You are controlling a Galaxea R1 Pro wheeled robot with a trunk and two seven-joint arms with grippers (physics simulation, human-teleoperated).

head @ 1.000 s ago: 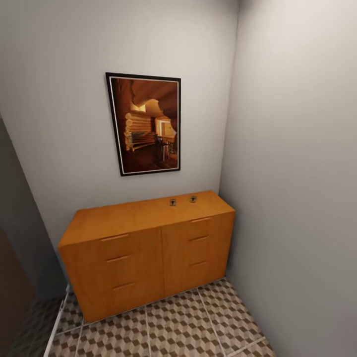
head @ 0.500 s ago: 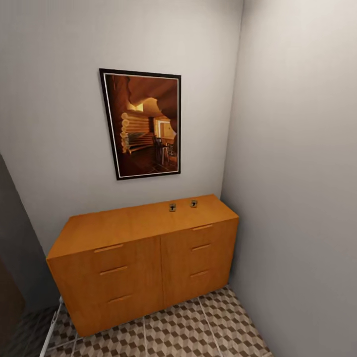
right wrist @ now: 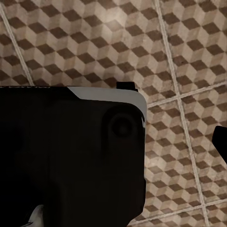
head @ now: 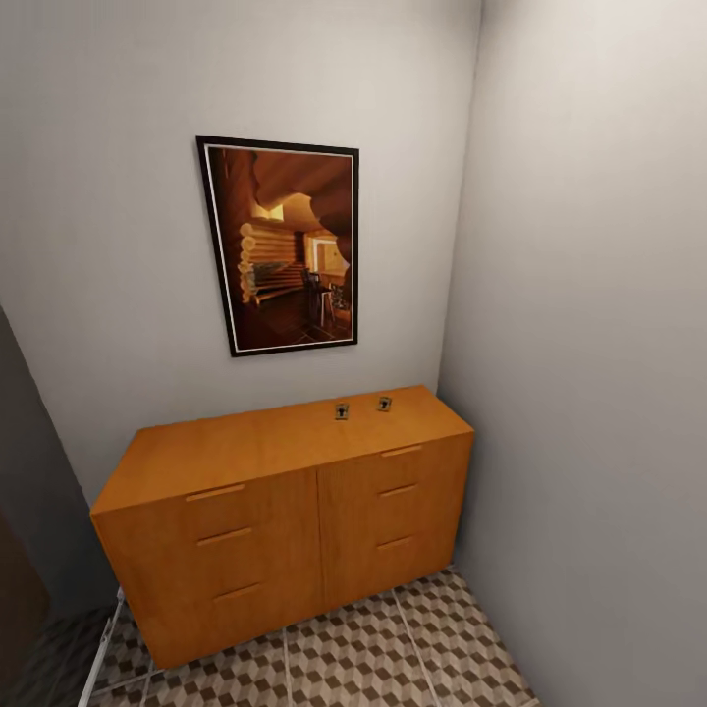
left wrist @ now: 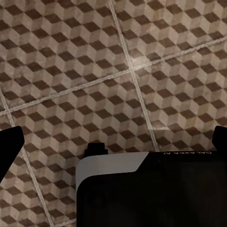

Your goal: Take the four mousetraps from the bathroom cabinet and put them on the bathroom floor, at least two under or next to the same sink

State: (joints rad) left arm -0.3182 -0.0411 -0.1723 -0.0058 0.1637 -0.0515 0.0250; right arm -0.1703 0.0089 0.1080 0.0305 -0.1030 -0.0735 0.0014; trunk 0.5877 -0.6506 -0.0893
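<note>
The orange-brown cabinet [head: 285, 511] stands against the back wall in the room's corner, with its drawers closed. Two tiny dark mousetraps lie side by side on its top, toward the right back: one [head: 341, 410] on the left, the other [head: 383, 404] on the right. The cube-patterned bathroom floor [head: 363, 658] runs in front of the cabinet. In the left wrist view my left gripper [left wrist: 113, 142] hangs over the floor [left wrist: 118, 61], open and empty, with its fingertips [left wrist: 9, 146] far apart. In the right wrist view my right gripper [right wrist: 113, 142] hangs over the tiles [right wrist: 179, 56]. One fingertip [right wrist: 220, 142] sits at the frame's edge, with nothing held.
A framed picture [head: 285, 245] hangs above the cabinet. A grey wall [head: 589, 393] closes the right side, close to the cabinet's end. A dark panel [head: 25, 550] stands at the left. My own dark body [right wrist: 71, 156] blocks part of the wrist views.
The head camera moved closer to the cabinet a second ago, then held still. The mousetraps and cabinet have not moved.
</note>
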